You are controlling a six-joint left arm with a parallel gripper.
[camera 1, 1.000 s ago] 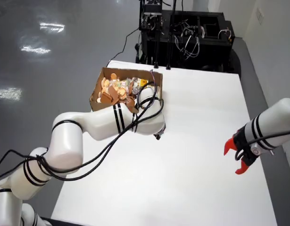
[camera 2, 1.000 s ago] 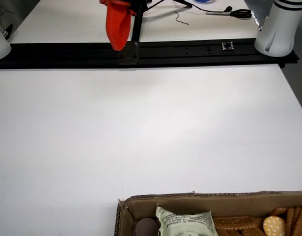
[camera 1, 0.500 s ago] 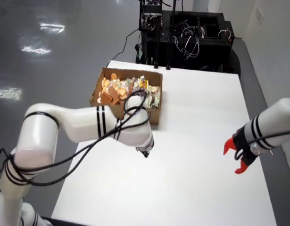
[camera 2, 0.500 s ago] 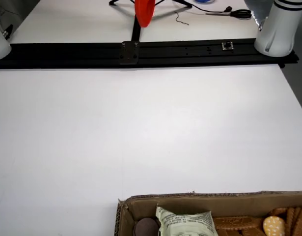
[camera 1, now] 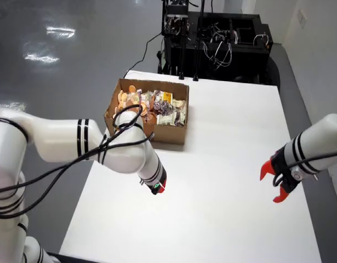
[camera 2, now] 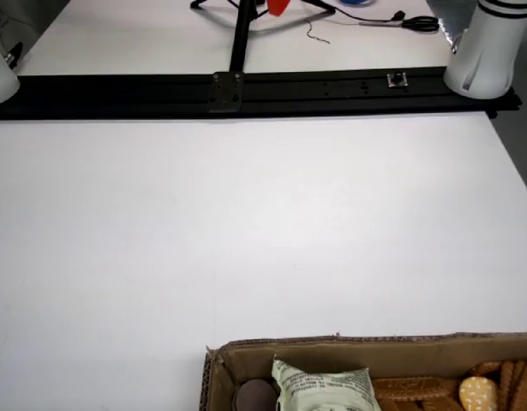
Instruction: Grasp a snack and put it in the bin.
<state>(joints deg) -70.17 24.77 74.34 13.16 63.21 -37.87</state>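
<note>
An open cardboard box (camera 1: 171, 133) stands at the far left of the white table (camera 1: 223, 219) in the view from above. It is filled with snacks (camera 1: 152, 104): orange biscuits and several wrapped packets. My gripper (camera 1: 157, 188), on the white arm with black bands, hangs low over the table in front of the box and a hand's width clear of it. Its tip is small, showing red and a green spot; whether it holds anything is not visible. The low view across the table shows the box rim (camera 2: 374, 347), a pale green packet (camera 2: 323, 390) and biscuits (camera 2: 417, 390).
A second white arm with a red gripper (camera 1: 278, 183) hangs over the table's right edge. Black equipment racks (camera 1: 217, 38) stand behind the table. In the low view a black rail (camera 2: 246, 86) and a white arm base (camera 2: 490, 47) line the far side.
My arm has swung away from the box front, toward the near left part of the table, and the gripper has dropped lower. The second arm has not moved.
</note>
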